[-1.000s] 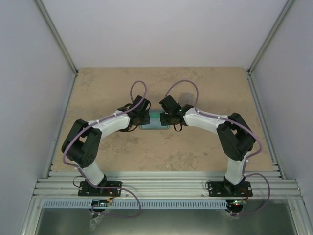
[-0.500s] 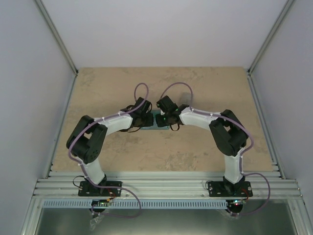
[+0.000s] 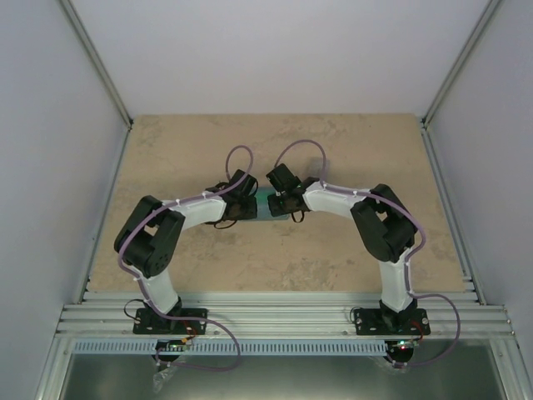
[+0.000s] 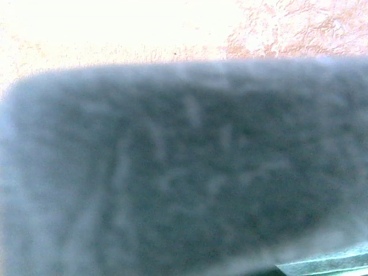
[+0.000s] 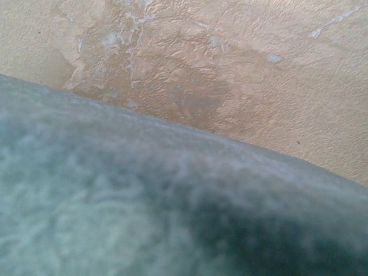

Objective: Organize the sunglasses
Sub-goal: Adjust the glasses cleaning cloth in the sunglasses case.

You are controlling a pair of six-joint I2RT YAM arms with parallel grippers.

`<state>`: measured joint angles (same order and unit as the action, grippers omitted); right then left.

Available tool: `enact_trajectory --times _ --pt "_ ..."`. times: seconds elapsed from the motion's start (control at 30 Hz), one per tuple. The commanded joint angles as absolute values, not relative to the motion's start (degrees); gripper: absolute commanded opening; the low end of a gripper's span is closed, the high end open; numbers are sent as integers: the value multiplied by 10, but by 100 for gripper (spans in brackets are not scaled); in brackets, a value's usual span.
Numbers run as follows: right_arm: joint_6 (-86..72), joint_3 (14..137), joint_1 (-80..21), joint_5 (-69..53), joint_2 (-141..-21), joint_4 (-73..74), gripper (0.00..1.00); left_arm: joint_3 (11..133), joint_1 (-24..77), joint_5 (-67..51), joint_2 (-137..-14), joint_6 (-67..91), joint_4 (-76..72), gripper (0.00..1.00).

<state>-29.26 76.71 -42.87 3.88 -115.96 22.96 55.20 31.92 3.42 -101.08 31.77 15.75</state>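
Both arms meet mid-worktop (image 3: 350, 158) over one blue-grey case (image 3: 264, 205). Left arm (image 3: 196, 208) is at its left end, right arm (image 3: 337, 198) at its right end. Wrist cams sit so close that the case is just blur w/ a strip of worktop beyond.

Left jaws & right jaws: partly open and opening, can't tell if released or still gripping. They're hidden from above and out of the wrist shots.

Sunglasses: can't make them out for sure. Maybe inside the case or under the arms, can't say.

Probable step is working the case lid. To do it well:
- one side pins the case flat
- the other moves the lid slowly, no sliding
- then lift clear so a cam can check contents

Count: 2 arms, 1 case, sunglasses can't be confirmed.
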Motion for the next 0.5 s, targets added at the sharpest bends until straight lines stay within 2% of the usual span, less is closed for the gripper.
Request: enact_trajectory --times 0.0,0.13,0.3,0.47 --pt "-286 773 -425 80 -1148 247 42 545 317 50 -991 323 178 20" --pt "-277 760 -425 50 -1112 229 44 552 317 36 -957 323 178 25" --pt "-277 730 -426 11 -1048 201 46 558 317 72 -894 322 195 40" --pt "-280 692 -425 -24 -1001 179 46 557 307 140 -833 320 236 61"
